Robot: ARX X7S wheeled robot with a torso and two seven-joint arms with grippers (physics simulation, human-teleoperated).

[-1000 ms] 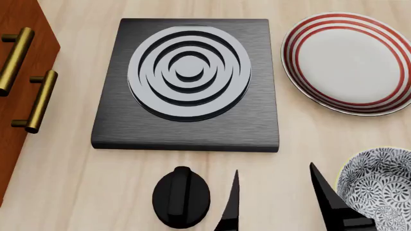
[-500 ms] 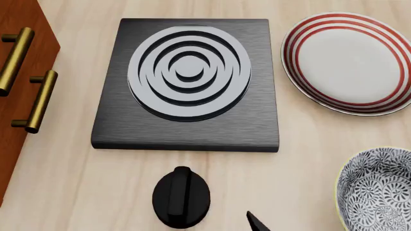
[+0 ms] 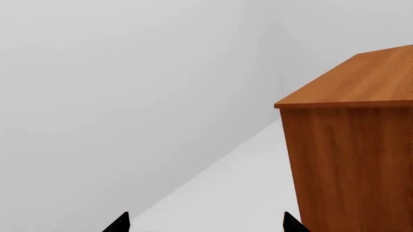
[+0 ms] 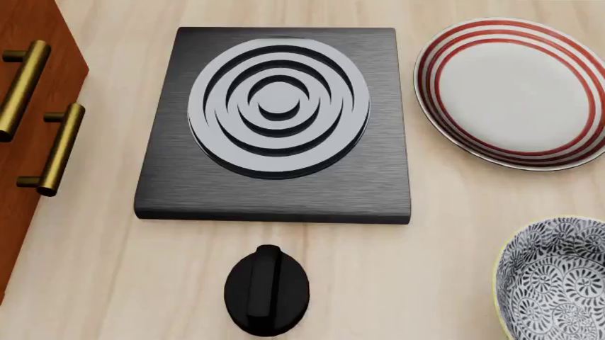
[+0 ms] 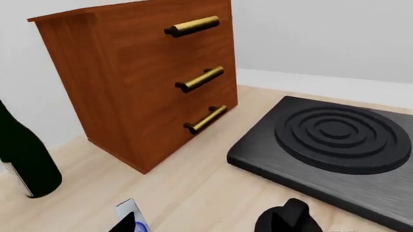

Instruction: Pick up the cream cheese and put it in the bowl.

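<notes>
I am looking down on the pale wooden table, with the black stove as my marker. The brown cabinet with brass handles is standing at the stove's left. The flat plate with red rings is lying to its right, apart from it. The blue-and-white patterned bowl is sitting nearer to me than the plate, off the stove's near right corner, and what I can see of its inside is holding nothing. The black knob is lying just in front of the stove's near edge.

In the right wrist view a dark bottle is standing well away from the stove, at the picture's left edge. The cream cheese is showing only as a pale blue-grey corner at the picture's edge, on the cabinet side of the knob and right beside one dark fingertip of my right gripper. I cannot tell whether that gripper is clenched, released or touching the box.

My left gripper is hanging released with its tips spread wide, facing a grey wall and the cabinet's side.

A second ago two of my right gripper's fingers were rising between the knob and the bowl in the head view. Half a second ago only one tip remained, and now none is showing there.
</notes>
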